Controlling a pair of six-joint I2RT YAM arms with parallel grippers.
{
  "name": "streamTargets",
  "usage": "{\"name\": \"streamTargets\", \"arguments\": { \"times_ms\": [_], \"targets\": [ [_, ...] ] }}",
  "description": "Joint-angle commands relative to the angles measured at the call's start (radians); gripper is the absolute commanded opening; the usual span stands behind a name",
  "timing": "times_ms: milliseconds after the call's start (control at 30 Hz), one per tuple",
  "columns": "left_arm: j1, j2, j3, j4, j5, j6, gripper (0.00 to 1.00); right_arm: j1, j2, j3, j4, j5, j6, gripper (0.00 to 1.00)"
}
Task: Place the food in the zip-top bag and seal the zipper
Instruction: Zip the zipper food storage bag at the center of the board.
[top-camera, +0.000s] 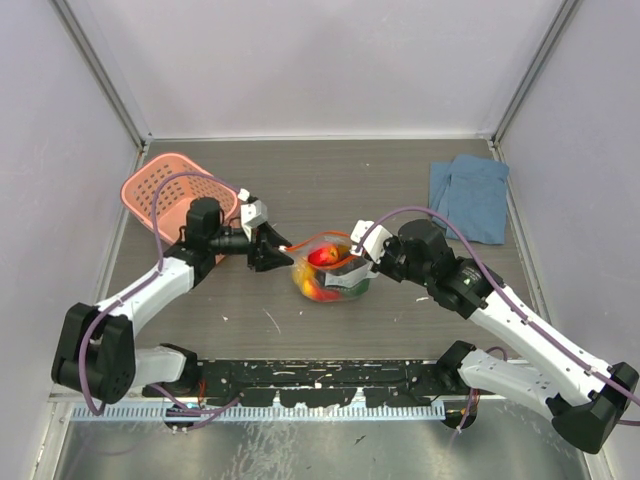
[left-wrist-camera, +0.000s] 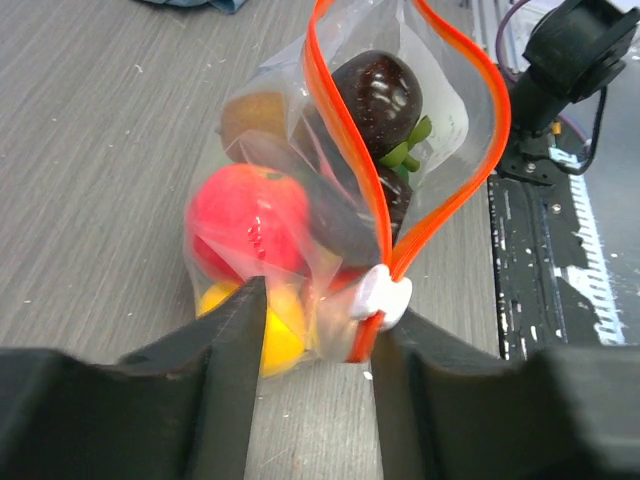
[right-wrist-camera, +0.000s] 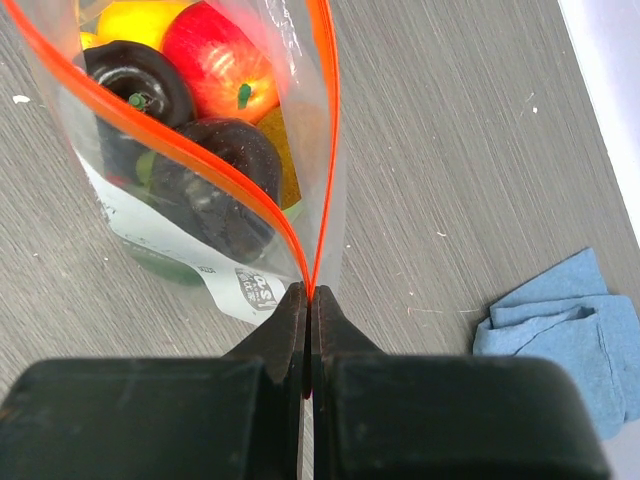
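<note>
The zip-top bag (top-camera: 330, 277) stands mid-table, its mouth gaping. It holds the food: a red apple (left-wrist-camera: 250, 220), two dark fruits (left-wrist-camera: 378, 95) and a yellow piece (left-wrist-camera: 278, 332). The two strips of the orange-red zipper (left-wrist-camera: 345, 120) bow apart and meet at the white slider (left-wrist-camera: 383, 295). My left gripper (left-wrist-camera: 315, 345) is open around the bag's left corner, and the slider rests against its right finger. My right gripper (right-wrist-camera: 310, 300) is shut on the zipper's other end (right-wrist-camera: 312, 280), at the bag's right side. From that side the apple (right-wrist-camera: 220, 70) and dark fruits (right-wrist-camera: 215, 185) show through the plastic.
A pink lattice basket (top-camera: 170, 195) sits at the back left, just behind my left arm. A folded blue cloth (top-camera: 470, 195) lies at the back right. A dark rail (top-camera: 320, 380) runs along the near table edge.
</note>
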Motion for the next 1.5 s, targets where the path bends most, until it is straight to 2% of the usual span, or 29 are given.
{"name": "streamTargets", "arguments": {
  "times_ms": [0, 133, 167, 600, 900, 1267, 1467],
  "targets": [
    [0.004, 0.053, 0.036, 0.078, 0.087, -0.036, 0.38, -0.002, -0.019, 0.008, 0.063, -0.013, -0.007, 0.01],
    [0.004, 0.059, 0.047, 0.082, 0.116, -0.055, 0.03, -0.001, -0.026, 0.004, 0.065, -0.004, -0.002, 0.01],
    [0.004, 0.052, 0.046, 0.081, 0.111, -0.056, 0.0, -0.001, -0.029, 0.003, 0.065, 0.005, -0.001, 0.01],
    [0.029, -0.096, -0.037, 0.143, -0.013, -0.077, 0.0, -0.003, -0.084, -0.04, 0.065, 0.107, 0.005, 0.01],
    [0.029, -0.095, -0.016, 0.107, 0.0, -0.082, 0.0, -0.002, -0.088, -0.049, 0.072, 0.028, 0.035, 0.06],
    [0.029, -0.116, -0.007, 0.072, 0.002, -0.076, 0.0, -0.003, -0.028, 0.095, 0.041, -0.164, 0.041, 0.47],
    [0.029, -0.133, -0.005, 0.046, -0.004, -0.059, 0.0, -0.001, 0.095, 0.194, 0.098, -0.311, 0.052, 0.56]
  ]
}}
